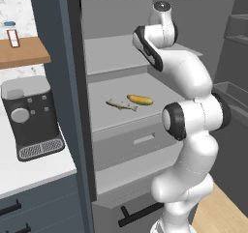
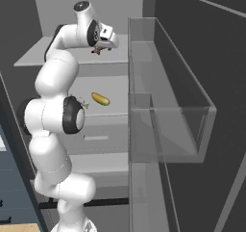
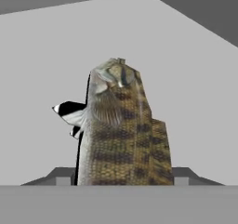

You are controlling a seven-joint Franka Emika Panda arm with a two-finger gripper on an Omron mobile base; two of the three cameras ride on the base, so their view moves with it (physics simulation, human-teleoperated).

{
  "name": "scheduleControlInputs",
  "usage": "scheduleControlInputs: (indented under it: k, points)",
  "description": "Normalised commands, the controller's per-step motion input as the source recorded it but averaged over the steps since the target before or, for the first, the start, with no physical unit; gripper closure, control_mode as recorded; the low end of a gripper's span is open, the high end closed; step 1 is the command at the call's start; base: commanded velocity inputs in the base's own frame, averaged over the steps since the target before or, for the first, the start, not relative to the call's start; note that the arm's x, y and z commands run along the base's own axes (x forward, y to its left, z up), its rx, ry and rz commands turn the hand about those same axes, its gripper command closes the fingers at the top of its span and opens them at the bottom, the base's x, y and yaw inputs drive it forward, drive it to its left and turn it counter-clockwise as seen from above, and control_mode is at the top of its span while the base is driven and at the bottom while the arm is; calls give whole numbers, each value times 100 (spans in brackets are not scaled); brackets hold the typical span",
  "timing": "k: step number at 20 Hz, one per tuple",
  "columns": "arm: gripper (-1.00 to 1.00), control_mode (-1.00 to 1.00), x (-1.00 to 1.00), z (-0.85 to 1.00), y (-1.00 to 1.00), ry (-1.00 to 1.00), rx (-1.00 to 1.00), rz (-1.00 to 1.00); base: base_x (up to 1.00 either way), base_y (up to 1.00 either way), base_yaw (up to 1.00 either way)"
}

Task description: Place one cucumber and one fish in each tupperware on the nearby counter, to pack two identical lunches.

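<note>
The gripper pinches a fish above the upper shelf. Another fish and a cucumber lie close together on the lower shelf.

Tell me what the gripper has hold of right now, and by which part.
The gripper is closed on a fish on the fridge's upper shelf. The fingertips flank its scaly body; which end is clamped cannot be told.

Fridge shelf with food
A fish and a cucumber lie on it (just beside each other).
</note>
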Motion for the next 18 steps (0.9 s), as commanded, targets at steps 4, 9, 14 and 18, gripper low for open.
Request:
scheduleControlInputs:
  k: [4, 9, 14, 18]
  points:
    - [100, -100, -1, -27, 12, -47, -7, 11, 0, 0, 0]
    - [100, -100, -41, 0, 12, -15, -4, 2, 0, 0, 0]
    - [100, -100, -93, 7, 0, 0, 0, 4, 0, 0, 0]
    - [100, -100, -100, 15, 1, 0, 0, 6, 0, 0, 0]
